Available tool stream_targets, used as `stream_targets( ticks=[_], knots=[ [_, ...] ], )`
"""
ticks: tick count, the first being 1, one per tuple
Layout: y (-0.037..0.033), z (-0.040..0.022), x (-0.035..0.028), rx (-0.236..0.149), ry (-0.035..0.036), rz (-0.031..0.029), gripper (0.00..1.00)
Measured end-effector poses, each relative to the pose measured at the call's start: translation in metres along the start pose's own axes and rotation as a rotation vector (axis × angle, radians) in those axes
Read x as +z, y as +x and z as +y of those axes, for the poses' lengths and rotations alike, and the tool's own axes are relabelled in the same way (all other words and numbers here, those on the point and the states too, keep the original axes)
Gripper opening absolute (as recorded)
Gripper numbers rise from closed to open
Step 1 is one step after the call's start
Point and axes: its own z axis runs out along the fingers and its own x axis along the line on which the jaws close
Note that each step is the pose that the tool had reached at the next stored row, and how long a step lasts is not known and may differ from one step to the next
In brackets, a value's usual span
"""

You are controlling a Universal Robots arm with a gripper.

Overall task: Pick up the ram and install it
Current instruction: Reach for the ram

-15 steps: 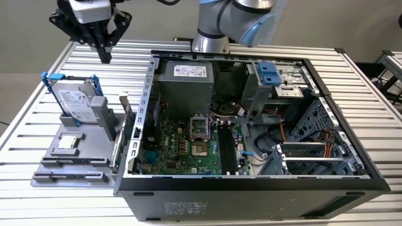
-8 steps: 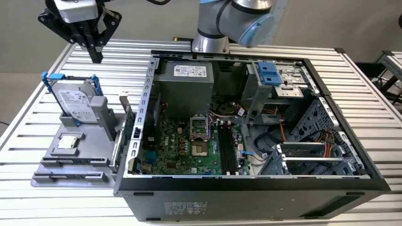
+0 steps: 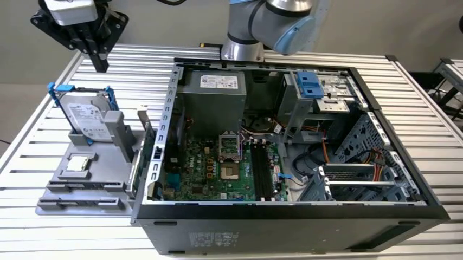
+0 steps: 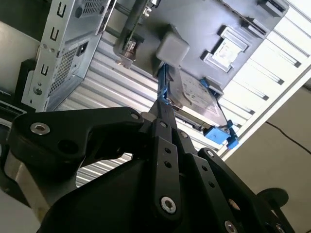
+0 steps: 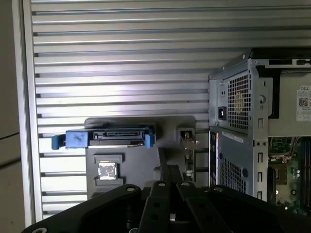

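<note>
The claw (image 3: pixel 101 65), fingers pressed together at their tips, hangs above the slatted tabletop (image 3: pixel 29 143), well apart from the ram (image 3: pixel 140 149). The ram appears to sit in the long, low holders at the front edge of the grey fixture (image 3: pixel 97 181) below the claw, beside the open computer case (image 3: pixel 289 227).

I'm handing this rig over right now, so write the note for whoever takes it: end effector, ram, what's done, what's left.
End effector: looks shut and empty, above the slatted table beyond the grey tray.
Ram: seems to sit in the long, low holders at the tray's front edge, untouched.
Done: nothing that shows; the motherboard's black slots look empty.
Left: the whole job, pick-up and install.
</note>
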Motion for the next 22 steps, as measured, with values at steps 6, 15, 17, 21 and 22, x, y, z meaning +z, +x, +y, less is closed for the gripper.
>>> stream_targets(
  ticks=[6, 15, 17, 21, 22],
  knots=[
    [0.0121, -0.0004, -0.0003, 0.000, 0.0001, 0.0001, 0.00],
    [0.0339, -0.0013, -0.0008, 0.000, 0.0001, 0.0001, 0.00],
    [0.0391, -0.0015, -0.0008, 0.000, 0.0001, 0.0000, 0.00],
    [0.0481, -0.0019, -0.0011, 0.000, 0.0001, 0.0001, 0.00],
    [0.0503, -0.0020, -0.0011, 0.000, 0.0000, 0.0001, 0.00]
  ],
)
